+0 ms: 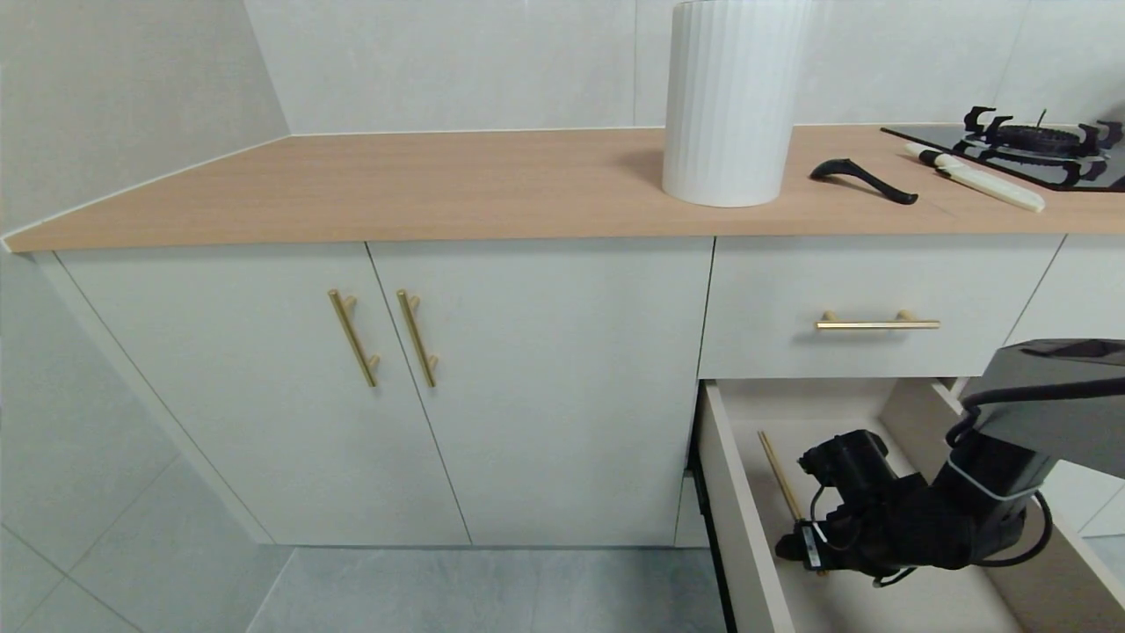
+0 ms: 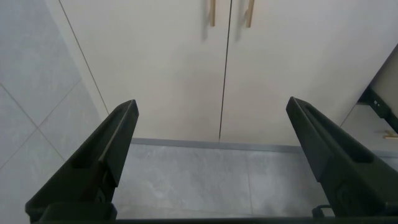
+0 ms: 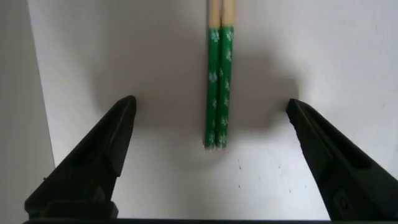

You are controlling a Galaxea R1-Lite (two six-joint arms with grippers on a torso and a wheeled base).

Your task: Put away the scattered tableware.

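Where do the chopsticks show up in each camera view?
Head: the chopsticks lie in the open drawer, near its left wall.
Right wrist: the chopsticks lie side by side on the drawer floor, ahead of the open right hand.
Left wrist: cannot tell; a tan sliver at the edge is too small to identify.
Shared landmark: the drawer's pale floor, in the head and right wrist views.

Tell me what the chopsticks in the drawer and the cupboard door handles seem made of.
Chopsticks: likely bamboo or wood, pale tan shafts, ends painted green with small white marks. Cupboard door handles: probably metal in a brushed gold finish, by their sheen; plated plastic remains possible.
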